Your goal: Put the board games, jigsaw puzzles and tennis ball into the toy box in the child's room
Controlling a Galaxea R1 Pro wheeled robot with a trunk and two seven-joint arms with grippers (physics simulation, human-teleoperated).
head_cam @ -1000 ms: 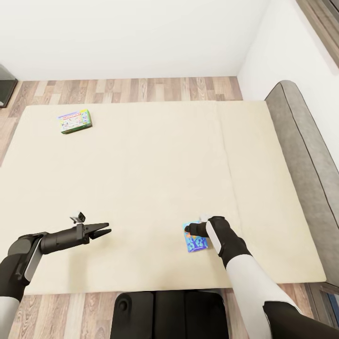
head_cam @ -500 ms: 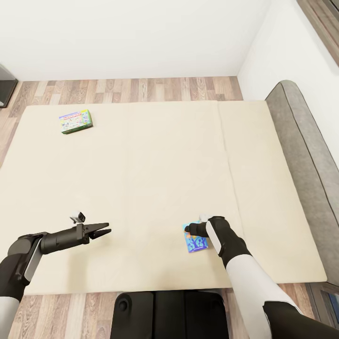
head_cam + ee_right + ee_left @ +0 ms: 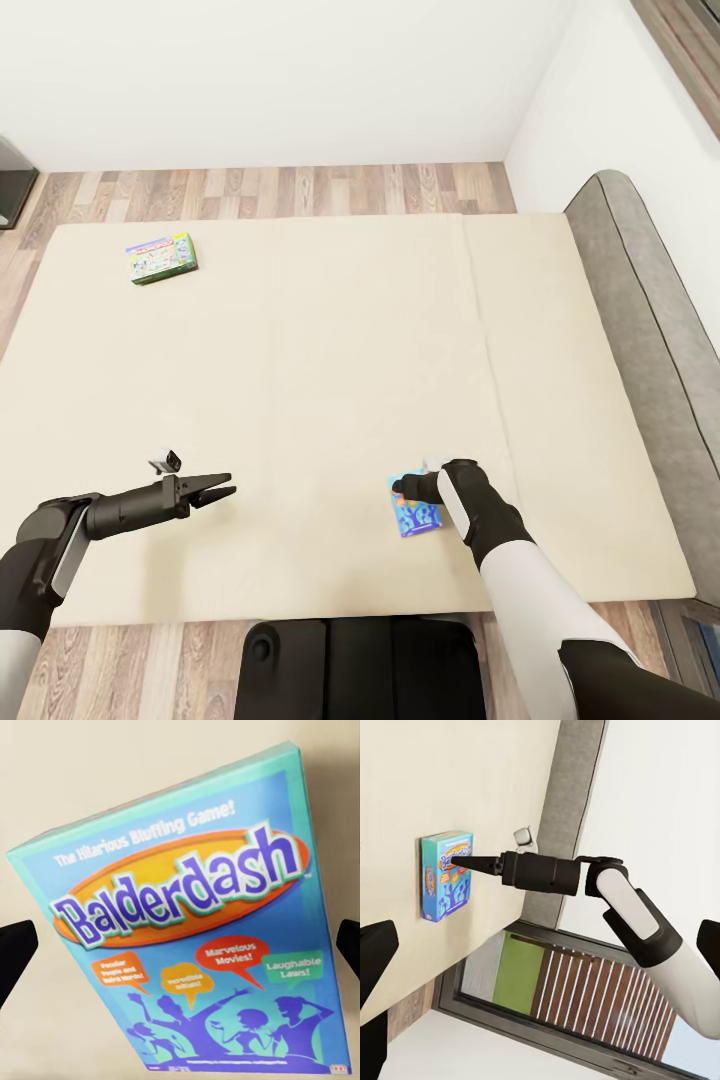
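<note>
A blue board game (image 3: 417,516) printed "Balderdash" (image 3: 187,945) lies flat on the cream bed (image 3: 330,380) near its front edge. My right gripper (image 3: 399,488) hovers just above the box's far end, open, with a dark fingertip (image 3: 16,949) at each side of the right wrist view and nothing held. In the left wrist view the right gripper (image 3: 463,860) points at the blue game (image 3: 446,874). A green-bordered board game (image 3: 160,258) rests at the bed's far left. My left gripper (image 3: 224,491) stands open and empty over the front left of the mattress.
A grey headboard (image 3: 650,330) runs along the bed's right side. Wood-plank floor (image 3: 280,190) lies beyond the bed, below a white wall. A dark cabinet corner (image 3: 12,180) sits at far left. My dark base (image 3: 350,665) is at the bed's front edge.
</note>
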